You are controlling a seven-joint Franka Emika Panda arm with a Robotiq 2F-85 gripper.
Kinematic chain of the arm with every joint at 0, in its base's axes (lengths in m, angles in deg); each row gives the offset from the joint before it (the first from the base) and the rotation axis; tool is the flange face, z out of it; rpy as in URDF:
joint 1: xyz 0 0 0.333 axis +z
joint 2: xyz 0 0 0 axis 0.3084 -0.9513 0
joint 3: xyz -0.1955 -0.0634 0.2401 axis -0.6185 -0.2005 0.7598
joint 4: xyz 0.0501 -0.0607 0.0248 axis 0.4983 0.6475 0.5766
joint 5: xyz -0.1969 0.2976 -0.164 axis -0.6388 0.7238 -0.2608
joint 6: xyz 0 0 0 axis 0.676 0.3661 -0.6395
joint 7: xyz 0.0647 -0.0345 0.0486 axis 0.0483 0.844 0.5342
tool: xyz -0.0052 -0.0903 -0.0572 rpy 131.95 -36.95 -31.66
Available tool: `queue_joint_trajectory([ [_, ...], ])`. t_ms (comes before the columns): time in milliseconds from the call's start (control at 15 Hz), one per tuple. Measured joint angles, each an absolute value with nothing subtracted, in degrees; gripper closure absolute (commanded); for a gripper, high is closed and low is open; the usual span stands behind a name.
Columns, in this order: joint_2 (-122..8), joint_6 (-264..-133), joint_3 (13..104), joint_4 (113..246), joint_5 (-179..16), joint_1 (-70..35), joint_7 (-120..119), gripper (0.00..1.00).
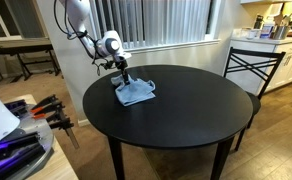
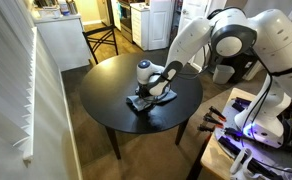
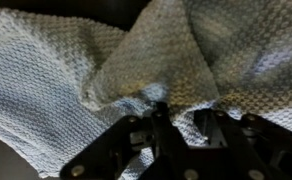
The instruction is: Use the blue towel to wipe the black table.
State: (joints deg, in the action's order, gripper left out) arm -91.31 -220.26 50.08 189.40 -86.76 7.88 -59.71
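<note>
While the gripper [image 1: 123, 78] stood straight over the blue towel [image 1: 138, 94], its jaws were partly open and opening at a raised fold | towel lay at the black table's [image 1: 191, 110] 10 o'clock side in an exterior view | bare top stretched toward 4 o'clock

The black table [image 1: 191, 105] lies bare beyond the blue towel [image 1: 136, 95]; 1 chair [image 1: 252, 62] flanks it.

The towel [image 1: 141, 96] lies on the table [image 1: 181, 125], directly under the gripper [image 1: 126, 85]. In the wrist view a raised fold of it lies at the opening jaws, and the rest spreads ahead of them and to both sides. The jaws stand between the table's centre and one rim, with a chair [image 1: 248, 62] well apart at the opposite rim
</note>
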Motion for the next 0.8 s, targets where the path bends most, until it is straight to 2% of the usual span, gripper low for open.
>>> queue_joint_trajectory([
  [400, -91.7, -220.2, 49.8, 190.1, -84.4, 7.7, -61.6, 0.0],
  [800, -88.9, -221.7, 47.5, 192.8, -84.3, 8.9, -67.0, 0.0],
])
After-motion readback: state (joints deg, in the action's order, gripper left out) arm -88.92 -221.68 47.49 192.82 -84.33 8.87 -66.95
